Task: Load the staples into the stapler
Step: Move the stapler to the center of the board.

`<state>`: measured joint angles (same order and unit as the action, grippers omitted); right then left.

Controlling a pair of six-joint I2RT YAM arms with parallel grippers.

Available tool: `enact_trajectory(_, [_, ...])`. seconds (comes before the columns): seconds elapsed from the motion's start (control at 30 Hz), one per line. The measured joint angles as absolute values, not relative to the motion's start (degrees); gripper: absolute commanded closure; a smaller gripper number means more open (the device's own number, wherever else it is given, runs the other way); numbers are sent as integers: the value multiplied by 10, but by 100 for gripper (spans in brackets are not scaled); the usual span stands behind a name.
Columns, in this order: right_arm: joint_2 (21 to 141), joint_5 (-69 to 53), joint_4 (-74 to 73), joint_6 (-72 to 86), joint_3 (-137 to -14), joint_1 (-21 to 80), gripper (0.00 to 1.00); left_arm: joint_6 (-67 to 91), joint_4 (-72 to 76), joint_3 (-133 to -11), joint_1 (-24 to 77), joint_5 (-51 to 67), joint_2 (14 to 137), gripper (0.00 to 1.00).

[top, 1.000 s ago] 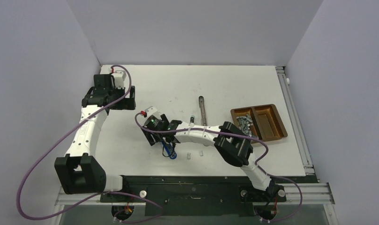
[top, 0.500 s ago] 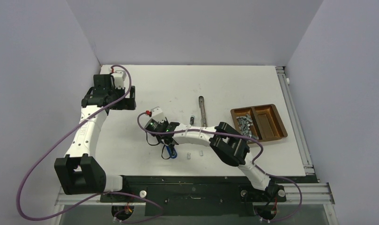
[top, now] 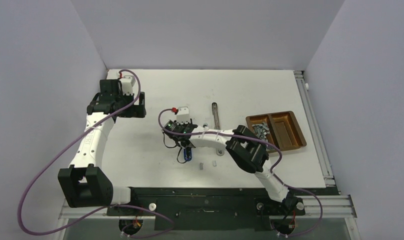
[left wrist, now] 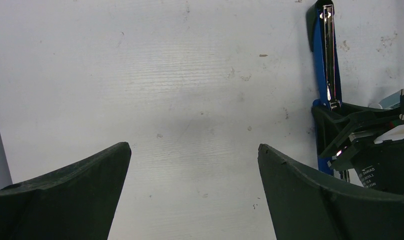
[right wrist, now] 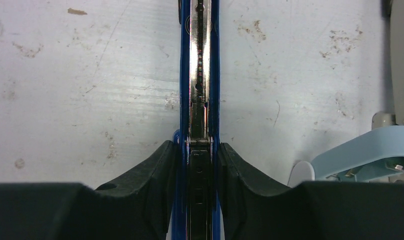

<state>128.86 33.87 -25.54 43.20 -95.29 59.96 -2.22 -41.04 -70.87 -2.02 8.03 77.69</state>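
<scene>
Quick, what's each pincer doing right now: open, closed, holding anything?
Left pincer: open, empty.
Right pincer: closed on the blue stapler with the shiny metal channel.

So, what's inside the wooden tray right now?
In the tray, the left compartment holds a heap of staples; nothing distinct shows in the right one. The right arm covers the near left corner, hiding that part.

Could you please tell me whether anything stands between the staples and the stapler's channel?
Yes, something does. The stapler lies with its channel open upward, the jaws of the right gripper clamped on its sides; the staples lie in the tray. The right arm and a long grey metal tool are between them.
</scene>
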Motion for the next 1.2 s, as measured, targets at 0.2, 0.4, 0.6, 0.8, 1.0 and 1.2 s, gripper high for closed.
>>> enact_trajectory(0.2, [1275, 349, -242, 436, -927, 600, 77, -23, -415, -709, -20, 84, 777, 2])
enact_trajectory(0.4, [1243, 342, -236, 428, -883, 601, 48, -23, -419, -709, -20, 89, 774, 3])
enact_trajectory(0.6, [1192, 331, -225, 397, -874, 604, 48, -24, -419, -709, -20, 93, 765, 3])
enact_trajectory(0.8, [1126, 325, -230, 390, -883, 611, 50, -24, -418, -709, -20, 95, 764, 3])
enact_trajectory(1.0, [959, 302, -236, 399, -745, 613, 56, -29, -417, -709, -20, 95, 766, 4])
enact_trajectory(1.2, [836, 263, -288, 427, -598, 613, 52, -38, -416, -710, -20, 93, 769, 4])
